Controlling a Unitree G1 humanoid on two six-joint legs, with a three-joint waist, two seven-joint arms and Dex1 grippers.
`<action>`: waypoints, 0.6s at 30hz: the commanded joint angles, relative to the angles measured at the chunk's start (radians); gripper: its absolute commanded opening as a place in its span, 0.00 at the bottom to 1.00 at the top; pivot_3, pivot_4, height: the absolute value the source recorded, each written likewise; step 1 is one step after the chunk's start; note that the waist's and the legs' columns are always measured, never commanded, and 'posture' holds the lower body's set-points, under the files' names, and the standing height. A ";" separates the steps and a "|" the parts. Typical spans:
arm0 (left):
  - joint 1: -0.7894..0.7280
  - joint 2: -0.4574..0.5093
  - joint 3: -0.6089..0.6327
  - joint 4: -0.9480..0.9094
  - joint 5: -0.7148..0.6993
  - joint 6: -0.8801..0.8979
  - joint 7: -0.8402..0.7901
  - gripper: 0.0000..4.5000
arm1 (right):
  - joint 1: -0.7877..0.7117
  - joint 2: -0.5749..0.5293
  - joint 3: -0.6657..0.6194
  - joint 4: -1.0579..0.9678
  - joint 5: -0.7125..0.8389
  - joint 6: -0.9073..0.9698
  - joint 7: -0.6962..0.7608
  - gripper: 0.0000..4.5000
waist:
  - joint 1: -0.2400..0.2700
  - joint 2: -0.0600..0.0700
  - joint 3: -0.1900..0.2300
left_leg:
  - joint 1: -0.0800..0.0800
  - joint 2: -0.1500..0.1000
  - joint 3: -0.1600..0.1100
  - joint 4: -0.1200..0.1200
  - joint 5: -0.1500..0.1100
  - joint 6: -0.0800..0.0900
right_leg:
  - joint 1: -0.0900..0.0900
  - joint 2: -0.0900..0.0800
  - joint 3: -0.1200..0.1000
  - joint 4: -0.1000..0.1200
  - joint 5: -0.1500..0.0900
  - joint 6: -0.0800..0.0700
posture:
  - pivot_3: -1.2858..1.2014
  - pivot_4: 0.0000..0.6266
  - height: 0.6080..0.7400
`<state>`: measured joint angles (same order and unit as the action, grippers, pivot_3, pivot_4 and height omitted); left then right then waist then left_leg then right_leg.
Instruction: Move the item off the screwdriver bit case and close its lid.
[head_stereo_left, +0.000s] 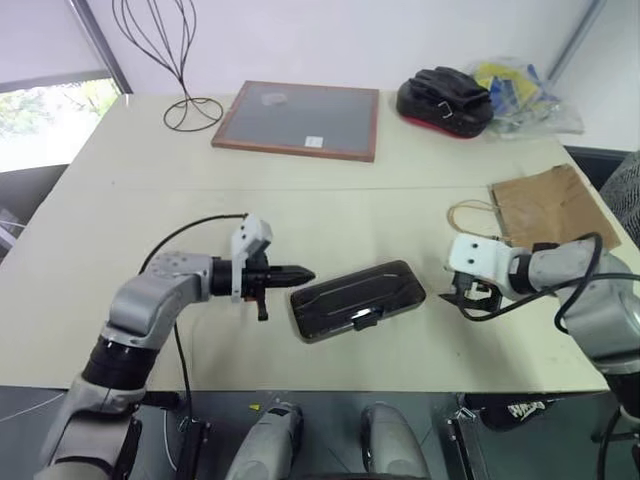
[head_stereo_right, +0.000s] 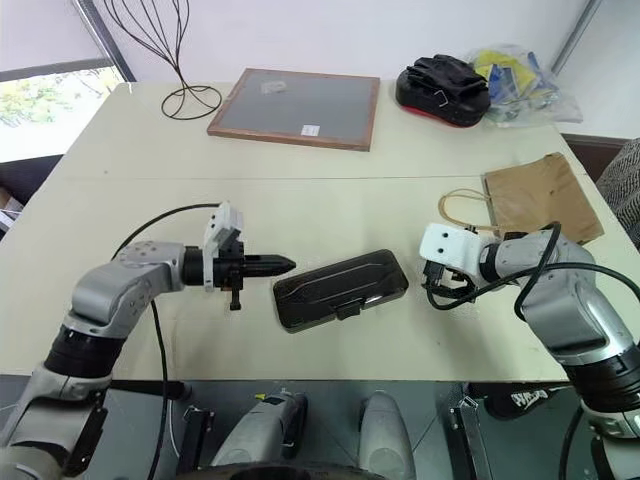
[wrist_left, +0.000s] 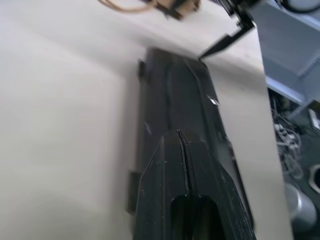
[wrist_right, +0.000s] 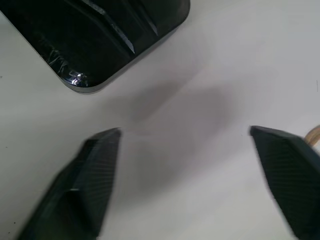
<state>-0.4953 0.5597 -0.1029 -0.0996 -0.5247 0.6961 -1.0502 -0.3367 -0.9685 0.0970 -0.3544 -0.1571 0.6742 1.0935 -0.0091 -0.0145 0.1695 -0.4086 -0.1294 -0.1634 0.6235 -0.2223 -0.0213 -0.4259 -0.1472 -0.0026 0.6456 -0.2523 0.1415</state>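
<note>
Smoky dark plastic: the screwdriver bit case (head_stereo_left: 357, 299) lies at the middle of the near half of the table (head_stereo_left: 150, 200), its long axis running from about 8 o'clock to 2 o'clock, with its lid (head_stereo_left: 345, 293) down flat over the tray and the small black latch tab (head_stereo_left: 364, 321) on the near long edge. By the look of it the case is light, rigid and glossy, likely to skate on the smooth tabletop if pushed from one end only; best pressed from above near the latch, or steadied at both short ends. Kraft paper, brown and crinkled: the paper bag (head_stereo_left: 552, 205) lies flat at 2 o'clock from the case, well apart from it, its looped cord handle (head_stereo_left: 470, 215) pointing toward the table's middle; judged very light, limp and easy to crease, best taken by the handle or an edge. The left gripper (head_stereo_left: 302, 273) lies level at 9 o'clock from the case, fingers pressed together to a point just beside the case's left end; the tip hovers clear of it. The right gripper (wrist_right: 185, 170) hovers at 3 o'clock from the case over bare table, fingers set wide apart with nothing between them. Whether the latch has actually caught cannot be made out, and the bits under the dark lid are not discernible. The bag's far right corner stops short of the picture's edge.
</note>
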 joint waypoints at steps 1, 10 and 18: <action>-0.039 -0.002 0.034 0.035 0.005 -0.045 0.003 0.00 | -0.026 -0.009 -0.051 -0.046 0.045 0.030 -0.014 0.65 | -0.002 0.000 0.000 | 0.000 0.000 0.000 0.000 0.000 0.000 | 0.000 0.000 0.000 0.000 0.000 0.000 | 0.52 0.24 0.95; -0.132 -0.037 0.019 0.188 0.050 -0.142 -0.004 0.00 | -0.017 0.005 -0.076 -0.128 0.142 0.114 -0.046 0.01 | 0.001 -0.001 0.000 | 0.000 0.000 0.000 0.001 0.000 0.000 | 0.000 0.000 0.000 0.000 0.000 0.000 | 0.52 0.24 0.95; -0.327 -0.148 -0.071 0.591 0.207 -0.363 -0.086 0.00 | 0.122 -0.101 -0.134 -0.355 0.343 0.176 0.086 0.01 | 0.015 -0.002 0.001 | -0.001 -0.001 0.000 0.004 -0.001 0.002 | 0.001 -0.001 -0.001 0.000 0.000 0.001 | 0.52 0.24 0.95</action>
<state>-0.7808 0.4195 -0.1637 0.4429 -0.3516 0.3963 -1.1117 -0.2217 -1.0543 0.0055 -0.6429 0.1381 0.8524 1.1483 0.0055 -0.0160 0.1703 -0.4096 -0.1308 -0.1631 0.6275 -0.2241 -0.0183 -0.4244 -0.1482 -0.0039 0.6454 -0.2520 0.1429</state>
